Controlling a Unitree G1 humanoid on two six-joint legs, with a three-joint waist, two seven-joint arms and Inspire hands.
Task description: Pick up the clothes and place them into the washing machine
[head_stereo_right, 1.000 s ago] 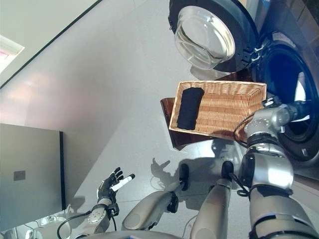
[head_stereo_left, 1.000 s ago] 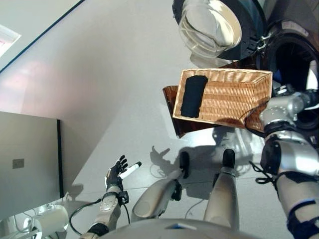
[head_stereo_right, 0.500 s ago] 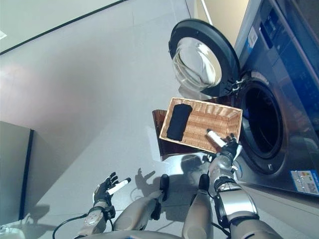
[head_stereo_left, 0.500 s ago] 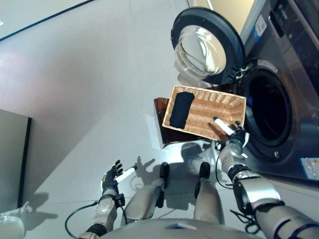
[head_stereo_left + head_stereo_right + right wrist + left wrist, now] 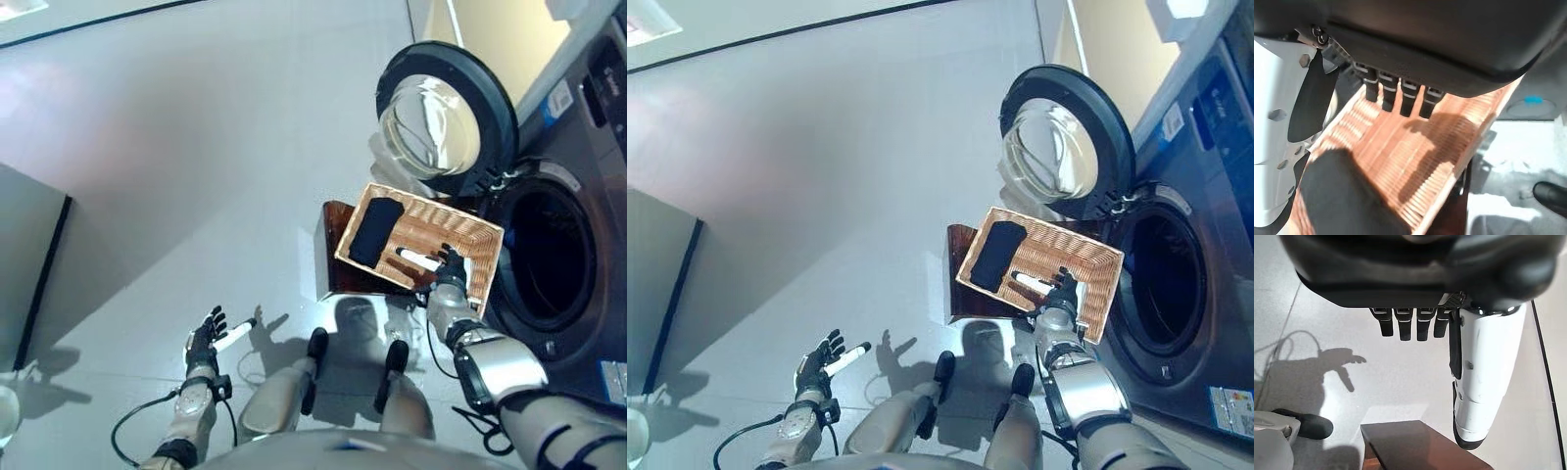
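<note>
A folded black garment (image 5: 377,232) (image 5: 1347,196) lies at the left end of a wicker basket (image 5: 460,230) that stands on a dark brown stool (image 5: 328,259). My right hand (image 5: 441,262) (image 5: 1059,289) hovers over the basket's middle, open, its fingers (image 5: 1400,95) straight and holding nothing, a short way from the garment. The washing machine (image 5: 563,245) stands just right of the basket with its round door (image 5: 446,117) swung open and the drum dark. My left hand (image 5: 206,338) hangs open low over the floor, far from the basket.
A grey cabinet (image 5: 24,259) stands at the left edge. The brown stool's corner (image 5: 1415,445) shows in the left wrist view. Grey floor (image 5: 196,147) stretches between the cabinet and the machine.
The camera view has shifted. My right hand has moved from the basket's near right rim in over its middle, closer to the black garment. The left hand stays low and open.
</note>
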